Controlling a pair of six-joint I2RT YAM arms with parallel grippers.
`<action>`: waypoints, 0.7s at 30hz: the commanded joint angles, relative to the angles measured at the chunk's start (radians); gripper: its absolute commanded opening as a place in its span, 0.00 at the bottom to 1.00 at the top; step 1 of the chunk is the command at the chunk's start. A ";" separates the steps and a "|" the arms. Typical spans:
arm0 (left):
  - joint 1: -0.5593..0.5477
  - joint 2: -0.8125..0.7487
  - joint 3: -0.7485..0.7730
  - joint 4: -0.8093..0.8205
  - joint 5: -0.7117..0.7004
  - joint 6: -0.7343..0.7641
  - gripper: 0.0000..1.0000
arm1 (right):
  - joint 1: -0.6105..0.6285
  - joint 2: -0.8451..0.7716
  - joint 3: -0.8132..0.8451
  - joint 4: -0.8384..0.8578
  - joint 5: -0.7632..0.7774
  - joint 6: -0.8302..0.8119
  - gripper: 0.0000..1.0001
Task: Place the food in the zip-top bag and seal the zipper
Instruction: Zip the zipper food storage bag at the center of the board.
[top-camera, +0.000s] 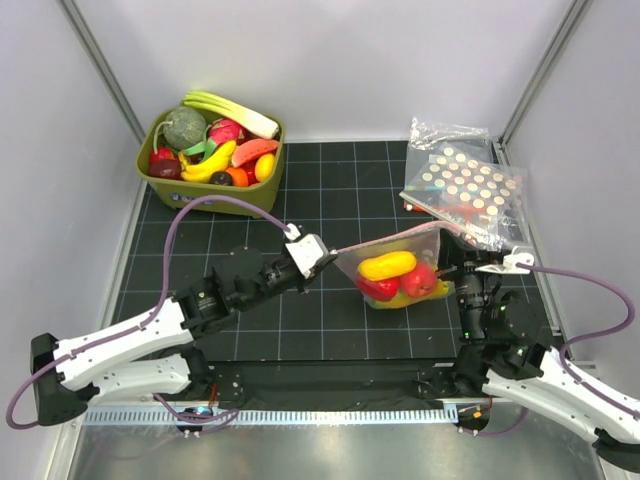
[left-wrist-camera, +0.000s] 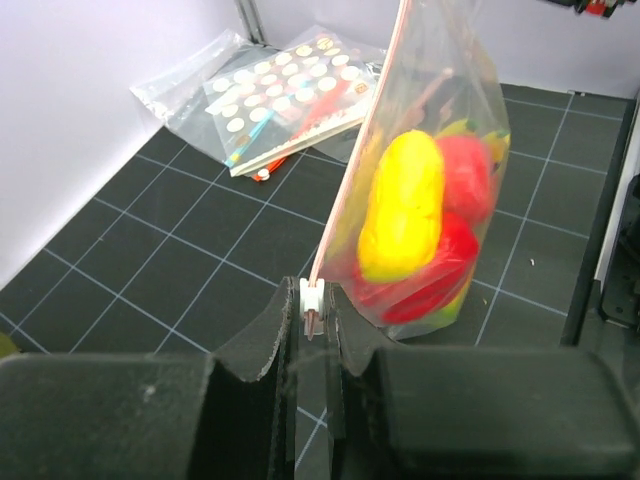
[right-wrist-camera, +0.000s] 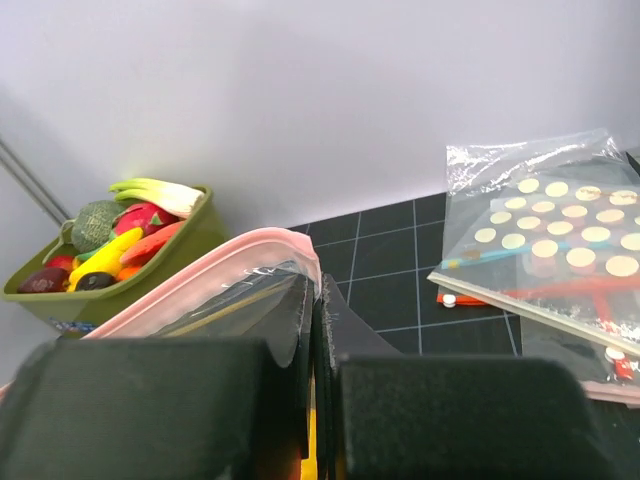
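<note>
Jaws L+R clamp zipper ends, food inside bag.

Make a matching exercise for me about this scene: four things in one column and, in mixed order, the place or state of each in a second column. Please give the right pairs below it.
Column one:
1. zip-top bag
2. green basket
3. dotted bags
4. left gripper

Column two:
A. lying on the mat at the back right
B. shut on the white slider at one end of the zipper
C. at the back left, full of toy produce
D. gripped at its top edge, yellow and red food inside

Pairs: 1-D, 2-C, 3-A, 4-B
</note>
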 joint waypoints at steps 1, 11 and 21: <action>0.004 -0.010 0.036 -0.020 -0.125 -0.014 0.00 | -0.008 -0.025 -0.006 0.164 0.269 -0.034 0.01; 0.004 0.019 0.070 -0.084 -0.468 -0.030 0.00 | -0.011 0.158 0.035 0.204 0.104 -0.024 0.01; 0.005 -0.039 0.082 -0.086 -0.840 -0.011 0.00 | -0.224 0.724 0.397 0.011 -0.369 0.189 0.01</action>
